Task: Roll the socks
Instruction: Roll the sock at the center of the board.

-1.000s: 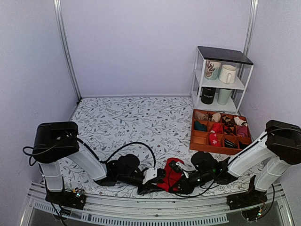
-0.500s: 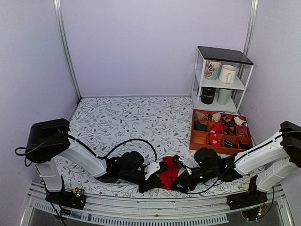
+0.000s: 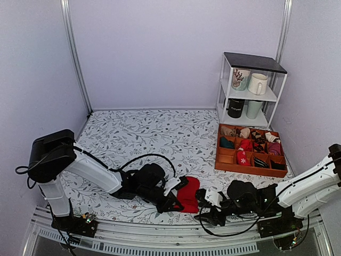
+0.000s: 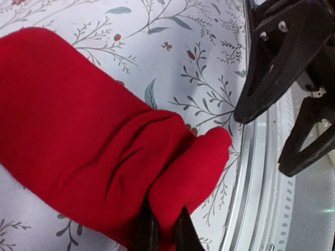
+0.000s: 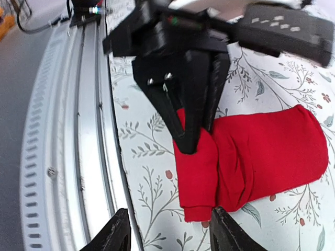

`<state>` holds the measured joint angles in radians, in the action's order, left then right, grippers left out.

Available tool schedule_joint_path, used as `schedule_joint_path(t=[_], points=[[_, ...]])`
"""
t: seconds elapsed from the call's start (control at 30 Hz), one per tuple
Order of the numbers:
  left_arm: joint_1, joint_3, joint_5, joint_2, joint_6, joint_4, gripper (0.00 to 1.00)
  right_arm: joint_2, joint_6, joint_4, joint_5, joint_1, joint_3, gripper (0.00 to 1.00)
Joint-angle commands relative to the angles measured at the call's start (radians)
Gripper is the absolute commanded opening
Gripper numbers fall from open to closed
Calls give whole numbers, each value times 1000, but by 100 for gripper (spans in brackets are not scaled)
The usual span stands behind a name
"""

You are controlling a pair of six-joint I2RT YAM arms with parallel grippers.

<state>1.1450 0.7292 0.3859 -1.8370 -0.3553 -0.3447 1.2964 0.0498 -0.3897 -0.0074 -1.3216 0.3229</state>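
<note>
At the table (image 3: 149, 133) edge — left pincer (image 4: 165, 230) pinches socks (image 4: 89, 141).

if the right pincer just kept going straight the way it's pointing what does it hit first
The right pincer would most likely meet the folded end of the red socks first. The left pincer, shut on that fold, sits right behind; depth is hard to judge.

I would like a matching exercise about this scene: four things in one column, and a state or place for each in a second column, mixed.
Column one:
1 left end effector
2 right end effector
3 socks
4 orange tray

Column two:
A open, holding nothing
B far right on the table
C shut on red fabric
D lying near the table's front edge

Pairs: 1-C, 2-A, 3-D, 4-B
</note>
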Motion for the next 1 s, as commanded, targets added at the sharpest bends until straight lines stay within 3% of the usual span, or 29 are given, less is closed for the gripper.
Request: schedule_joint_path(t=[0.0,0.3,0.43,0.47,0.6,0.67,0.7,0.73,0.77,0.8,0.9,0.97], points=[[-18,-10,7,-86,-13,214,0,75,-116,-33,146,-54,52,53],[-27,-1,27,-97,3,221,0,215,-171,-32,168,-66,126,53],[-30,-4,30,-96,4,213,0,265,-153,-19,160,-67,141,45],[-31,-5,30,-94,5,212,0,276,-146,-16,156,-67,142,42],[-36,-3,39,-95,13,202,0,310,-80,12,166,-65,142,14],[-37,-1,42,-93,20,187,1,329,-54,28,182,-64,141,10],[-37,-5,41,-86,26,170,7,337,-20,36,185,-63,140,8],[-37,-13,36,-72,31,149,23,341,16,43,175,-59,135,6],[-35,-23,32,-49,43,126,56,341,43,45,155,-52,129,5],[-30,-39,19,-20,63,95,73,337,66,45,130,-42,120,5],[-12,-115,-46,105,141,-35,84,305,150,42,25,1,89,4],[8,-186,-108,194,208,-153,99,281,202,34,-44,35,71,4]])
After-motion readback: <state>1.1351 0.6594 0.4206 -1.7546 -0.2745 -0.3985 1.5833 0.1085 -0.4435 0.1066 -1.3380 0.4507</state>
